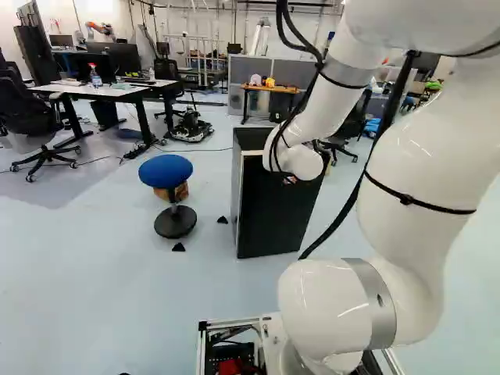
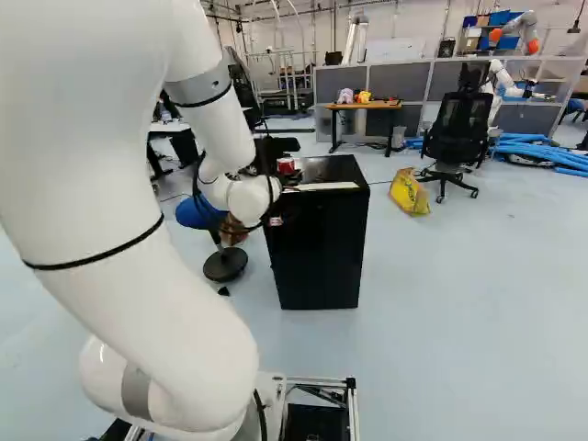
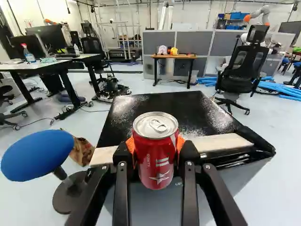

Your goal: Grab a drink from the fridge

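Red aluminium, a drink can [image 3: 156, 155] with a silver top and its pull tab lying flat, sits upright between the gripper's [image 2: 286, 172] two fingers. Orange pads [image 3: 181, 143] press it from both sides, so the gripper has it properly clasped. White lettering runs up the can's side, beside some bolder pale characters and a white star-like mark lower down. From where I stand, that can is up by the top front edge of the black mini fridge [image 3: 155, 106]; whether it touches the fridge, I can't tell. A pale strip [image 3: 223, 142] runs along the fridge's front top edge. Left of the fridge is a blue-topped stool [image 1: 166, 170] on a round black base, and to its right lies a yellow bag [image 2: 410, 191]. Beyond the fridge are a wooden-topped table [image 2: 366, 106] and, farther right, a black mesh office chair [image 2: 457, 129].
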### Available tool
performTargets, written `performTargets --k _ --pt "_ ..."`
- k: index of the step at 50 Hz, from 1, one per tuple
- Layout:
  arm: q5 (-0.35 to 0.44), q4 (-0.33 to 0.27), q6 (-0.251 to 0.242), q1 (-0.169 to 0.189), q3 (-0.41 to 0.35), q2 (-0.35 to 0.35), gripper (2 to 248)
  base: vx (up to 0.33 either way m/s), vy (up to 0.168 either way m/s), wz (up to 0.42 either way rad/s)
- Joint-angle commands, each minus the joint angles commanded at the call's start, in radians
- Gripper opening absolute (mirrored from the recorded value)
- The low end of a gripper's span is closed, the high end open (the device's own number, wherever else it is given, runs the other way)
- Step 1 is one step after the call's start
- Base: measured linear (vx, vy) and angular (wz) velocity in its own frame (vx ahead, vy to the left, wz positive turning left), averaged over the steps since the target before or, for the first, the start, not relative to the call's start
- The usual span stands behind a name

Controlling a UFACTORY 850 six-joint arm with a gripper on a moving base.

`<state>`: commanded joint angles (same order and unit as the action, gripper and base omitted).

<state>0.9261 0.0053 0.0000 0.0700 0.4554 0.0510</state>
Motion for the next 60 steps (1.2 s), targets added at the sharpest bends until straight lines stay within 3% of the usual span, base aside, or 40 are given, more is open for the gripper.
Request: performTargets --k 30,60 --pt "-0.032 -0.003 0.000 -0.042 -0.222 -0.199 100 0.000 0.000 0.000" --pt "-0.050 -0.005 0.000 -0.065 -0.343 -0.308 100 0.000 0.000 0.000"
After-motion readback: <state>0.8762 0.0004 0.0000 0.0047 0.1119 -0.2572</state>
